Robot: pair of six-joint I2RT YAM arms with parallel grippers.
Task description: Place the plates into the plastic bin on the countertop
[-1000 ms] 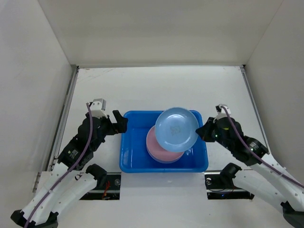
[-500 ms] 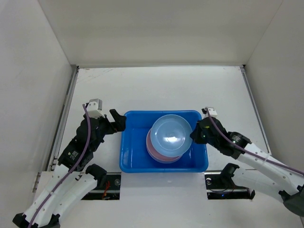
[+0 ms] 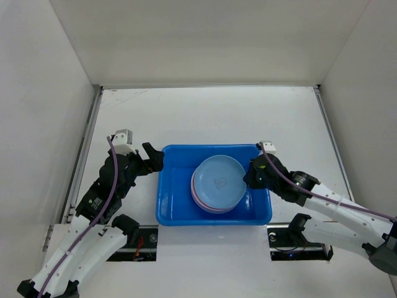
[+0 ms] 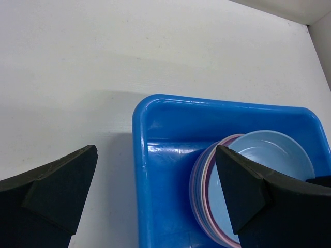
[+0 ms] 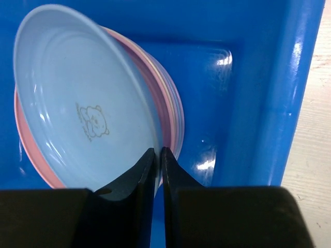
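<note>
One light-blue plate [image 3: 217,181] lies on top of the plate stack [image 3: 195,192] inside the plastic bin [image 3: 214,147], right of bin ctr. Right gripper [image 3: 251,177] is clamped on its right-hand rim: in the wrist view the dark fingers [image 5: 137,178] are pinched nearly together w/ the thin plate edge btwn them and only a slit showing. Plate is round, shallow, glossy, w/ a faint small printed figure at ctr [image 5: 93,121]. Cannot tell if it's fully seated or slightly tilted. Under it, pink and lilac rims show as nested thin bands [image 5: 168,103]; exact count not readable. Bin is bright blue glossy plastic, rectangular, w/ rounded corners and a rolled rim. There are sharp highlights on the inner wall [image 5: 258,103] and floor, which is bare on the left half. It sits on the countertop [image 3: 205,115] near the front edge, btwn the two arms. Left gripper [image 3: 154,156] hangs just outside the bin's far-left corner, jaws spread wide, holding nothing. From its wrist cam the black wedge-shaped fingers [image 4: 57,191] frame the bin corner [image 4: 135,124] and the stack edge [image 4: 199,175]. Countertop is flat plain white, smooth [image 4: 77,62], and slightly grainy close up [image 5: 310,155]. Metal strips [image 3: 84,149] run along both sides, w/ white walls [image 3: 37,93] around.
</note>
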